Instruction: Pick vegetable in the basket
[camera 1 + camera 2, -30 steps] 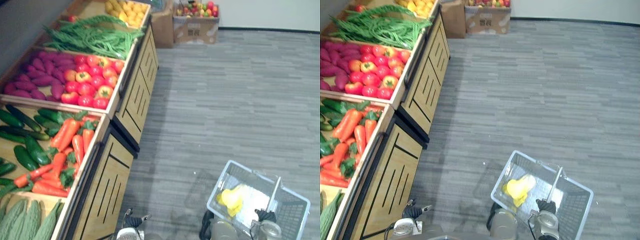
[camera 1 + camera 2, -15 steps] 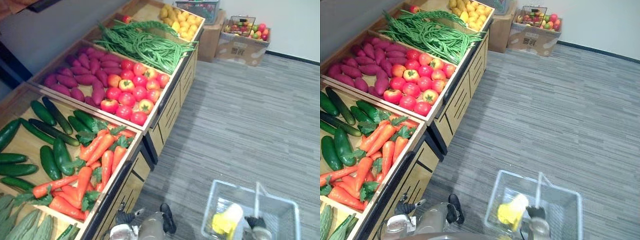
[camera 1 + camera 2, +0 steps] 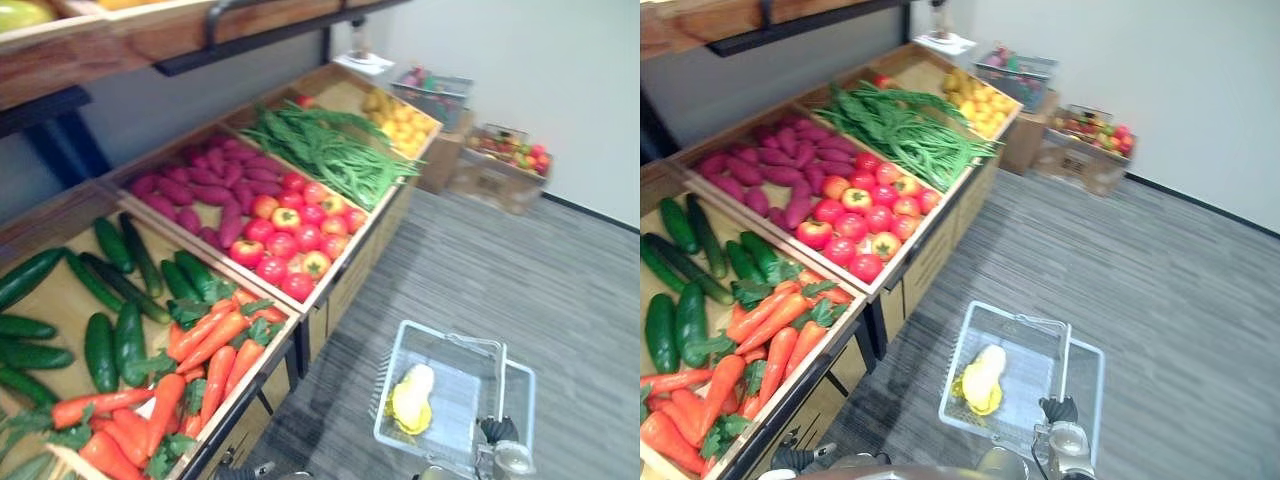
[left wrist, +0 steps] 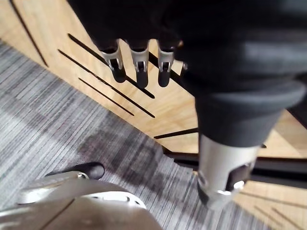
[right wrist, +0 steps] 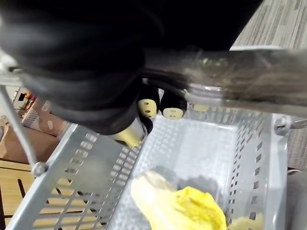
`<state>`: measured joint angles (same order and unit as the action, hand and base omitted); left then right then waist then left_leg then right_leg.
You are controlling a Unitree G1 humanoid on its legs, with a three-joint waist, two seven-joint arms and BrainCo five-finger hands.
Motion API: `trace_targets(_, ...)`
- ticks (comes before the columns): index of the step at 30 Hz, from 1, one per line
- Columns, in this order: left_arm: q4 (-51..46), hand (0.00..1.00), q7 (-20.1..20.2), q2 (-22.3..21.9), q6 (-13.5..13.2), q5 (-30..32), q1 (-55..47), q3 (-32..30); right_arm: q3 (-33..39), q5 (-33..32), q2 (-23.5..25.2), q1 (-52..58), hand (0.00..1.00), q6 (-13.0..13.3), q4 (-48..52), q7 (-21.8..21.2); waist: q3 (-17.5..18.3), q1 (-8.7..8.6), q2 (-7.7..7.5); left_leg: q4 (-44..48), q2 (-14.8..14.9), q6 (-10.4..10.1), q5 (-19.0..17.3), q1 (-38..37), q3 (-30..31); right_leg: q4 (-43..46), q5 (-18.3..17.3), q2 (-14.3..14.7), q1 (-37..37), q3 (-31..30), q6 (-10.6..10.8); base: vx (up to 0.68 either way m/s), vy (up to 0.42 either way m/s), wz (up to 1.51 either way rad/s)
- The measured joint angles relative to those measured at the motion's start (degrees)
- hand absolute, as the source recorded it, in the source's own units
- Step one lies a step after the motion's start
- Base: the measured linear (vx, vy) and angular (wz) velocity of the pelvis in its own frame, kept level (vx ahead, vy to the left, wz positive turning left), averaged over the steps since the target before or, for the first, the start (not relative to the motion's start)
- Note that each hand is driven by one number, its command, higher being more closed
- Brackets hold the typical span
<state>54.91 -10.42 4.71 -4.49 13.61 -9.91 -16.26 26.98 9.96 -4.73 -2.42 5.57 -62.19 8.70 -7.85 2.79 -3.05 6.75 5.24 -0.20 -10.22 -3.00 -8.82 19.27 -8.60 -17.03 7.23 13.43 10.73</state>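
Room: grey plank-patterned floor (image 3: 570, 290) and a white wall (image 3: 520, 60), with a wooden produce stand (image 3: 930, 262) along the robot's left.
Stand: 3 sloping bins in a row, running away from the robot.
Bin 1, nearest: dark green cucumbers (image 3: 115, 340) with orange carrots (image 3: 215, 350) beside them on the aisle side.
Bin 2: purple sweet potatoes (image 3: 200, 195) at the back and red tomatoes (image 3: 285, 240) toward the aisle.
Bin 3: a heap of green beans (image 3: 330, 150), with yellow produce (image 3: 400, 115) beyond it.
Far corner: a cardboard box (image 3: 495, 182) of mixed fruit stands on the floor by the wall.
Basket (image 3: 962, 362): pale grey mesh plastic, out over the floor on the robot's right, apart from the stand.
Task's thing: 1 yellow vegetable (image 3: 983, 378) lies on the basket's floor, toward the side nearest the stand.
Right hand (image 3: 498, 432): fingers curled round the basket's handle (image 3: 502, 385), carrying it; its wrist view looks down into the basket past the dark fingertips.
Left hand (image 4: 139, 60): fingers straight and relaxed, holding nothing, hanging low in front of the stand's slotted wooden panel.
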Motion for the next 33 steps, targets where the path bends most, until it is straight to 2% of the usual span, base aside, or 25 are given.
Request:
trace_targets(1,0.00,0.00,0.05,-0.12,0.00,-0.10,0.08,-0.79,2.93,-0.51,-0.07,-0.05,1.00,-0.16,-0.03,0.19,0.06,0.38,0.91,1.14,1.47,-1.52,-1.16,0.01,3.63,-4.81,2.16,0.95,0.26,-2.58,-0.14,0.35,-0.319,1.42)
trace_targets(3,-0.06,0.00,0.05,-0.42,-0.15,-1.68,0.07,-2.81,4.91,-1.04,-0.67,0.53,1.00,-0.46,0.12,0.64,0.19,0.50,1.16,2.56,3.49,-4.12,-2.89,0.10,9.43,-9.04,4.90,1.78,0.50,-5.40,0.00,0.36,-0.402,1.57)
trace_targets(5,-0.05,0.00,0.11,-0.38,-0.35,-2.27,-0.57,-4.44,7.05,-1.53,-0.60,1.62,1.00,-0.81,0.58,0.64,0.97,0.36,-0.34,2.81,4.14,-7.06,-3.73,0.97,15.09,-10.26,7.52,1.85,0.79,-8.71,0.22,0.31,-0.510,1.67)
trace_targets(6,0.30,0.00,0.25,0.46,-0.34,-2.27,-0.66,-4.78,9.35,-1.48,-0.72,3.25,1.00,-1.41,0.12,0.68,2.06,0.31,-2.48,2.38,3.70,-9.44,-4.02,1.53,19.25,-9.01,7.28,1.50,0.77,-9.94,3.76,0.40,-0.643,1.86)
trace_targets(7,1.92,0.00,1.23,-2.87,-0.27,-2.42,-0.94,-5.13,11.71,-1.46,-3.29,3.79,1.00,-1.76,-1.17,0.64,3.36,0.62,1.11,1.94,7.32,-9.82,-1.12,3.55,21.83,-4.41,3.38,3.99,1.34,-5.42,0.96,0.40,-0.582,1.61)
trace_targets(8,1.82,0.00,1.19,-2.94,-0.41,-2.55,-1.17,-5.74,12.34,-1.47,-3.46,3.95,1.00,-1.76,-1.18,0.71,3.63,0.64,1.13,1.45,7.38,-9.84,-0.07,4.01,21.79,-3.69,1.87,4.10,1.67,-5.16,0.78,0.37,-0.478,1.28)
trace_targets(9,2.08,0.00,1.24,-3.70,-0.35,-3.71,-1.56,-6.52,13.79,-1.46,-4.90,3.90,1.00,-1.94,-1.34,0.73,3.62,0.56,2.95,-0.90,8.97,-11.20,4.19,3.90,21.99,-0.19,-0.59,4.60,2.56,-2.18,-0.70,0.22,-0.305,1.01)
trace_targets(10,2.09,0.00,1.19,-4.37,-0.29,-4.19,-1.85,-6.79,14.97,-1.45,-6.09,3.78,1.00,-2.27,-1.57,0.52,3.79,0.36,4.26,-3.71,10.56,-11.20,8.25,4.52,21.84,0.98,-1.64,4.91,2.39,0.90,-1.98,0.24,-0.361,1.09)
trace_targets(11,2.11,0.00,1.20,-4.53,-0.29,-4.52,-1.87,-6.79,15.61,-1.47,-6.10,3.60,1.00,-2.42,-1.61,0.59,3.77,0.30,4.47,-4.49,10.94,-10.95,10.36,5.18,21.06,0.89,-1.99,5.08,2.17,2.34,-2.63,0.19,-0.338,1.13)
trace_targets(12,2.18,0.00,1.32,-4.76,-0.28,-4.54,-1.75,-6.57,16.40,-1.46,-5.71,3.67,1.00,-2.51,-1.73,0.62,3.68,-0.23,4.42,-4.80,11.41,-10.17,14.23,6.94,17.55,0.09,-2.52,5.29,0.94,5.58,-3.65,0.22,-0.371,1.22)
trace_targets(13,2.23,0.00,1.27,-4.71,-0.27,-4.53,-1.82,-6.36,17.51,-1.66,-5.14,3.66,1.00,-2.79,-1.79,0.71,3.56,-1.21,4.23,-4.74,11.67,-9.38,16.38,7.79,11.67,-1.07,-3.00,5.48,-1.06,8.90,-4.51,0.17,-0.298,1.22)
trace_targets(14,2.22,0.00,1.24,-4.54,-0.26,-4.53,-1.89,-6.07,17.77,-2.02,-4.94,3.76,1.00,-2.92,-1.91,0.77,3.47,-1.36,4.07,-4.71,11.75,-8.57,17.05,7.83,7.50,-1.69,-3.19,5.49,-2.04,10.32,-4.84,0.14,-0.216,0.96)
trace_targets(16,2.21,0.00,1.35,-3.78,-0.24,-4.45,-1.86,-4.23,17.71,-2.29,-5.19,3.79,1.00,-3.04,-3.29,0.80,3.49,-1.89,3.96,-4.50,11.36,-7.46,17.69,7.76,-8.67,-4.27,-3.23,5.33,-4.59,14.18,-4.92,0.09,-0.117,0.79)
trace_targets(17,2.21,0.00,1.37,-3.66,-0.24,-4.40,-1.81,-4.12,17.62,-2.52,-5.20,3.70,1.00,-3.05,-3.47,0.78,3.49,-2.36,3.96,-4.47,10.87,-6.76,17.52,7.83,-14.39,-4.90,-3.23,5.10,-5.23,15.63,-4.91,0.06,-0.010,0.83)
trace_targets(18,2.29,0.00,1.37,-3.52,-0.15,-4.37,-1.82,-4.01,17.53,-2.73,-5.13,3.76,1.00,-3.10,-3.48,0.76,3.49,-2.69,3.95,-4.51,10.22,-5.56,16.88,7.82,-19.29,-5.42,-3.24,4.58,-5.92,17.42,-4.86,0.03,0.072,0.75)
trace_targets(19,2.37,0.00,1.39,-3.43,0.10,-4.35,-1.79,-3.97,17.54,-2.84,-5.13,3.97,1.00,-3.25,-3.49,0.77,3.45,-2.78,3.88,-4.78,9.39,-4.92,16.44,7.77,-20.94,-5.94,-3.18,3.99,-6.85,18.74,-4.61,0.02,0.079,0.63)
trace_targets(23,3.34,0.00,1.49,-3.14,0.17,-3.46,-1.39,-4.00,17.43,-3.18,-4.67,4.07,1.00,-3.64,-3.52,0.66,3.33,-2.79,3.66,-9.13,5.51,-4.70,16.44,7.71,-18.34,-8.27,-1.58,2.74,-9.31,21.88,-2.00,0.05,0.134,0.55)
trace_targets(26,3.83,0.00,1.66,-1.67,0.20,-3.32,-0.81,-4.45,16.99,-3.14,-2.88,2.83,1.00,-3.59,-3.59,0.75,1.96,-2.67,2.43,-12.34,3.32,-4.28,18.33,7.67,-15.80,-9.43,-1.05,1.95,-10.55,24.06,-1.21,0.04,0.154,0.51)
trace_targets(30,5.21,0.00,1.61,-0.81,0.22,-3.33,-0.29,-4.92,14.67,-3.07,-1.19,2.25,1.00,-3.49,-2.87,0.69,0.01,-2.47,0.51,-12.79,2.29,-4.24,18.28,7.90,-12.95,-9.92,-0.72,1.79,-12.62,25.19,-1.68,0.01,0.062,0.42)
trace_targets(32,6.36,0.00,1.62,-0.56,0.22,-3.33,0.51,-4.80,13.24,-3.05,-0.92,2.46,1.00,-3.48,-2.73,0.72,-0.13,-2.42,0.31,-12.80,1.57,-4.04,16.70,7.80,-12.01,-10.61,-0.31,1.57,-13.95,26.14,-2.32,0.03,0.059,0.44)
trace_targets(33,6.74,0.00,1.54,-0.56,0.37,-3.32,0.85,-4.25,11.94,-3.04,-0.91,2.47,1.00,-3.38,-2.14,0.66,-0.32,-2.60,0.05,-12.79,0.99,-3.59,15.90,7.68,-11.61,-9.68,0.32,0.87,-14.19,26.50,-3.32,0.05,0.098,0.25)
